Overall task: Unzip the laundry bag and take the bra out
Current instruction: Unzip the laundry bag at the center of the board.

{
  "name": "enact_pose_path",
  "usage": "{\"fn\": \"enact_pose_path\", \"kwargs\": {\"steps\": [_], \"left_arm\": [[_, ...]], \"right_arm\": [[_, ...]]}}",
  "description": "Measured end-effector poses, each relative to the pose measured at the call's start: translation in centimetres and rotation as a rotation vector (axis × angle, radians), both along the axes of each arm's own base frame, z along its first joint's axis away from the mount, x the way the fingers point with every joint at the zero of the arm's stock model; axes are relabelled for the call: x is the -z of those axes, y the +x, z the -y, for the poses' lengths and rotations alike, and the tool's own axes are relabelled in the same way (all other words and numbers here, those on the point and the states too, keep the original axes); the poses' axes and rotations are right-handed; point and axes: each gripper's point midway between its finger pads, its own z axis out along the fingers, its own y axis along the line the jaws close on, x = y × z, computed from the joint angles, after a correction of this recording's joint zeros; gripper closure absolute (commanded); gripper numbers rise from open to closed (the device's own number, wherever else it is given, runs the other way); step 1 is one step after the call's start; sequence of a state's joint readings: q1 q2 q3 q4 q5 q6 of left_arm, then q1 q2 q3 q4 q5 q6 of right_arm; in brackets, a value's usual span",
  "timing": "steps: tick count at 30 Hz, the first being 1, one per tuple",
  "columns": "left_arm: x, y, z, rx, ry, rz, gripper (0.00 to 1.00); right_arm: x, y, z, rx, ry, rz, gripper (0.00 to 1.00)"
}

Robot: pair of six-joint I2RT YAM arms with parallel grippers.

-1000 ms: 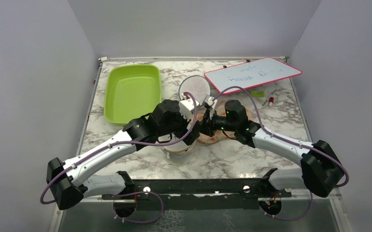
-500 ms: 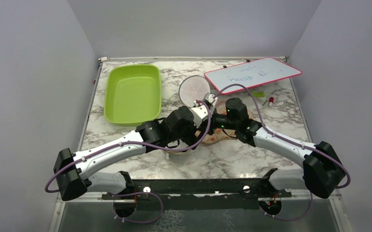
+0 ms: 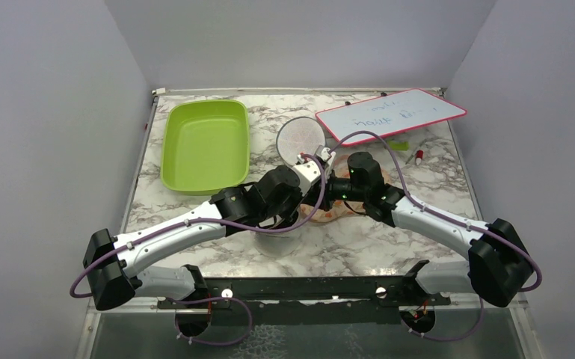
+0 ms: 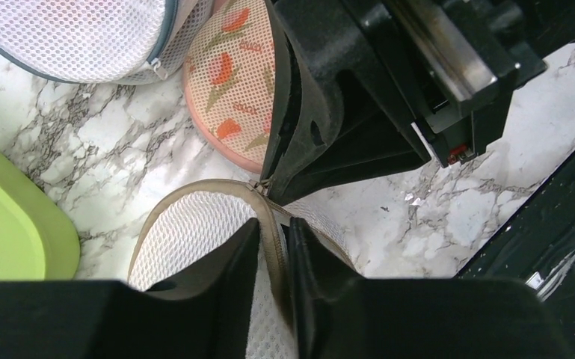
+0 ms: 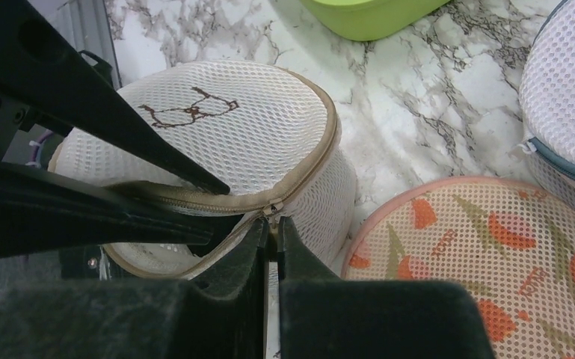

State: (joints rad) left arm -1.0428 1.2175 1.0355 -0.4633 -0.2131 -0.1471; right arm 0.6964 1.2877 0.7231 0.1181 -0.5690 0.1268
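Note:
The laundry bag (image 5: 217,142), a white mesh drum with a tan rim and a small bra drawing on its face, stands on the marble. In the top view it is mostly under the arms (image 3: 275,236). My right gripper (image 5: 271,224) is shut on the zipper pull (image 5: 273,210) at the bag's rim. My left gripper (image 4: 273,228) is shut on the tan zipper rim (image 4: 269,224) just behind that pull, one finger lying against the mesh. Both grippers meet at the same spot. The bra is hidden only in the top view.
An orange floral pouch (image 5: 486,247) lies right beside the bag. A plain white mesh pod (image 3: 301,137) sits behind it. The green tray (image 3: 205,146) is at the back left and a whiteboard (image 3: 389,114) at the back right. A small marker (image 3: 418,158) lies near it.
My left arm moved slightly at the bag, and its jaws went from wide open to shut on the tan rim. The right gripper held its place on the pull.

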Motion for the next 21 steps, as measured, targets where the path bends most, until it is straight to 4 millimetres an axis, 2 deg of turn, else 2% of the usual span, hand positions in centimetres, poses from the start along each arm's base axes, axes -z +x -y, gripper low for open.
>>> {"fn": "enact_pose_path", "kwargs": {"steps": [3,12,16,21], "left_arm": [[0.1,-0.1,-0.1,0.004,0.008,0.0,1.0],[0.0,-0.2,-0.7,0.033,0.041,0.021,1.0],[-0.8,-0.3,-1.0,0.044,0.029,0.04,1.0],[-2.8,-1.0,-1.0,0.092,-0.026,0.073,1.0]], "right_arm": [[0.0,0.0,0.0,0.001,-0.001,0.0,0.99],[0.3,0.0,0.3,0.022,-0.02,-0.012,0.99],[0.3,0.2,0.4,0.038,-0.021,-0.015,0.99],[0.7,0.8,0.3,0.057,-0.032,-0.024,0.99]]}}
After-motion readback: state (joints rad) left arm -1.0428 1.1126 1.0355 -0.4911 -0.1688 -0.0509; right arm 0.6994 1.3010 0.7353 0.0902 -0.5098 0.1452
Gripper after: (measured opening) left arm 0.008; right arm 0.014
